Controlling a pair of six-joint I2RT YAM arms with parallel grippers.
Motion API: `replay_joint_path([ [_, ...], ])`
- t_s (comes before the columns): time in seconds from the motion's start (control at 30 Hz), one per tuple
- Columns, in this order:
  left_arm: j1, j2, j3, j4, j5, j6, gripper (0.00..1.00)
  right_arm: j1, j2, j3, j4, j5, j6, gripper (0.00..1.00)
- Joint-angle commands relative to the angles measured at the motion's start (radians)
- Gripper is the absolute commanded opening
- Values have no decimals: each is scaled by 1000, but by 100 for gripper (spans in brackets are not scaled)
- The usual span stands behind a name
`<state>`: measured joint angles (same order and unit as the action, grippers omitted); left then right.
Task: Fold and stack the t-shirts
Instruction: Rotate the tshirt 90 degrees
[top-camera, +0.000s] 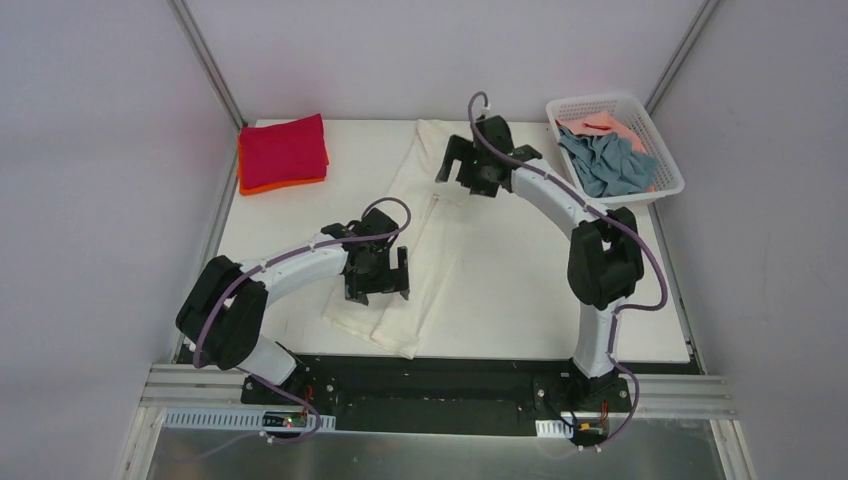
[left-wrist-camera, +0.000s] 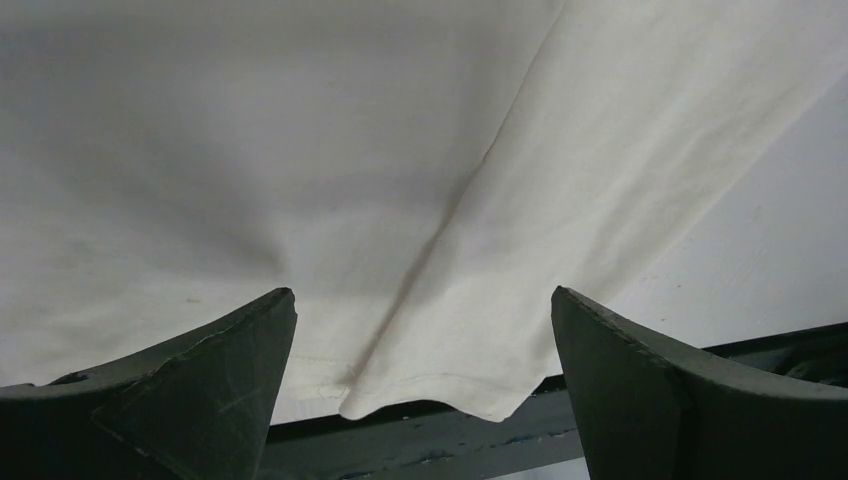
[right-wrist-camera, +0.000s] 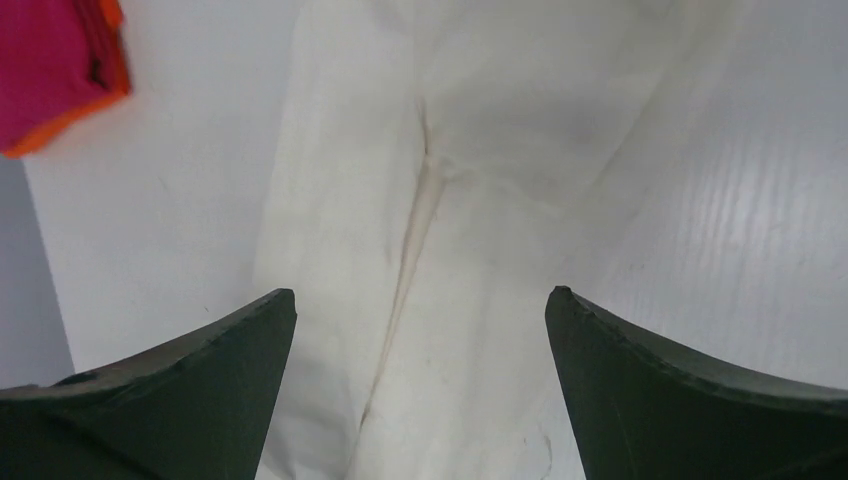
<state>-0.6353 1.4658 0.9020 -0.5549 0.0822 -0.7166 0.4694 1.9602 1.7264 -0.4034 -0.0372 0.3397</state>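
Long cream-white cloth t-shirt (top-camera: 428, 255): folded strip, far centre to near edge of white surface (top-camera: 530, 300) | left hand (left-wrist-camera: 420, 300): released, over its near hem | right hand (right-wrist-camera: 420, 295): released, over far end | crimson-on-orange folded shirts (top-camera: 283, 150): far left.

A white plastic mesh basket (top-camera: 598, 101) is seen at the far right corner of the white surface (top-camera: 520, 280) — a metal rail (top-camera: 440, 398) is fixed along its near edge.
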Motion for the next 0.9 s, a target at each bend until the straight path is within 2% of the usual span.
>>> replay_joint_path([
  [0.0, -10, 48, -30, 57, 104, 33, 99, 68, -1, -115, -20, -66, 127, 99],
  [0.2, -77, 62, -61, 112, 132, 4, 99, 70, 137, -30, -105, -41, 138, 100],
  [0.43, -166, 142, -60, 231, 235, -71, 99, 33, 289, 100, -173, -9, 138, 99],
  [0.67, -223, 272, 90, 316, 219, -159, 99, -17, 448, 337, -194, -53, 62, 99],
  [0.77, -225, 278, 137, 314, 201, -183, 99, -19, 458, 438, -271, -50, 11, 99],
  [0.87, -226, 216, 137, 313, 206, -176, 99, -19, 385, 464, -319, -18, -28, 99],
])
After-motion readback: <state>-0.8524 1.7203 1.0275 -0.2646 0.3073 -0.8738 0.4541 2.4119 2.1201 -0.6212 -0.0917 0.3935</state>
